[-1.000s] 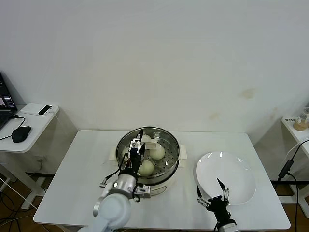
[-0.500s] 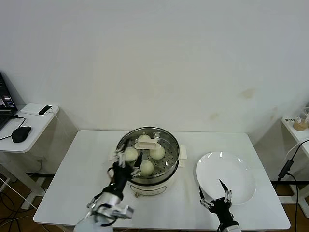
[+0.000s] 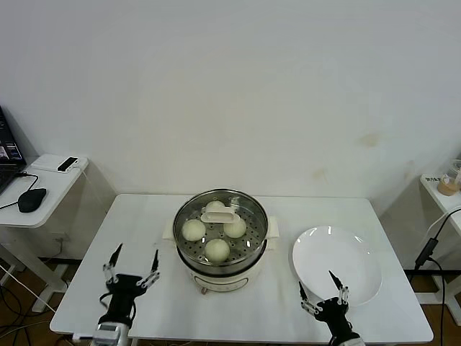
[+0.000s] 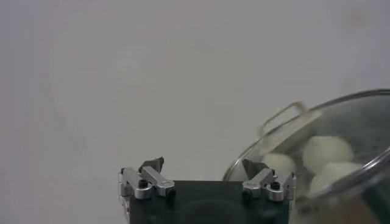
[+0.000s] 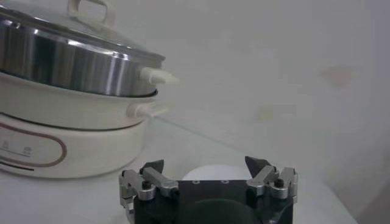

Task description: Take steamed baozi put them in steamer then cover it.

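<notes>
Baozi (image 3: 206, 240) sit inside the steamer (image 3: 220, 238) at table (image 3: 266, 303) centre, cover (image 3: 218, 215) on top. My left end effector (image 3: 131, 268) hangs open, near-left; my right end effector (image 3: 322, 293) open beside the plate (image 3: 337, 261).

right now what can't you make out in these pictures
- Fourth baozi: in the head view, mostly hidden behind the cover's handle; only its top shows.
- Steamer in the right wrist view: cut off by the picture's edge, its inside not visible from that low angle.
- Plate in the right wrist view: mostly hidden behind the right gripper.
- Small items on the side shelf: too small to identify.
</notes>
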